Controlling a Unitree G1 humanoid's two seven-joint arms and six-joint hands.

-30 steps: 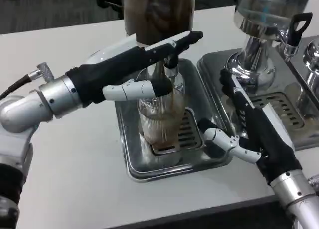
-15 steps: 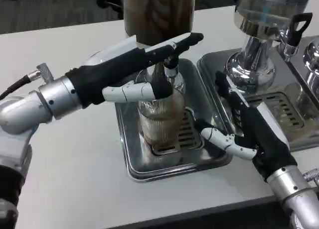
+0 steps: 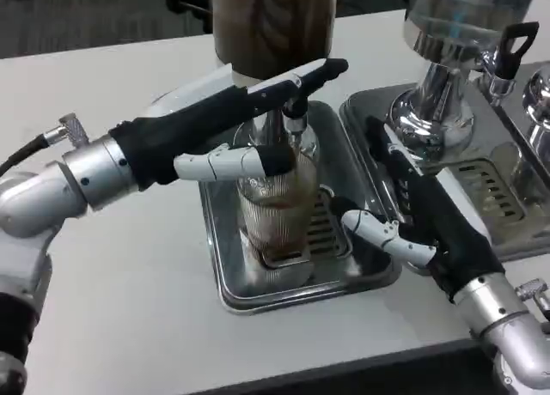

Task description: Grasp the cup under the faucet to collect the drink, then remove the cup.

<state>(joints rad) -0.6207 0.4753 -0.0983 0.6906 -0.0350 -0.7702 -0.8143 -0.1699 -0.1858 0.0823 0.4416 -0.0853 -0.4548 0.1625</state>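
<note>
1. The cup (image 3: 273, 208), ribbed clear glass, stands upright on the grate of the left tray (image 3: 225, 285), right under the faucet (image 3: 295, 113). It is still mostly empty, so collecting looks far from done.
2. The left hand (image 3: 232, 124) comes in from 9 o'clock. Its upper fingers (image 3: 302, 75) lie stretched over the faucet lever, and a lower one curls across the cup's rim. Whether it presses the lever or truly grips the glass, I cannot tell.
3. The right hand (image 3: 425, 219) lies at 3 o'clock of the cup, over the seam between the two trays. Its fingers are spread and hold nothing, and the thumb points toward the cup without touching it.
4. The relation that matters: the cup's long axis is vertical, and it sits at 9 o'clock from the right hand, just beside it, with its right flank bare.
5. The right hand looks the better placed to take it: a short sideways reach, then close around the ribbed wall.
6. Risk, as I judge it: once full, the glass will slop if tilted while clearing the spout.
</note>
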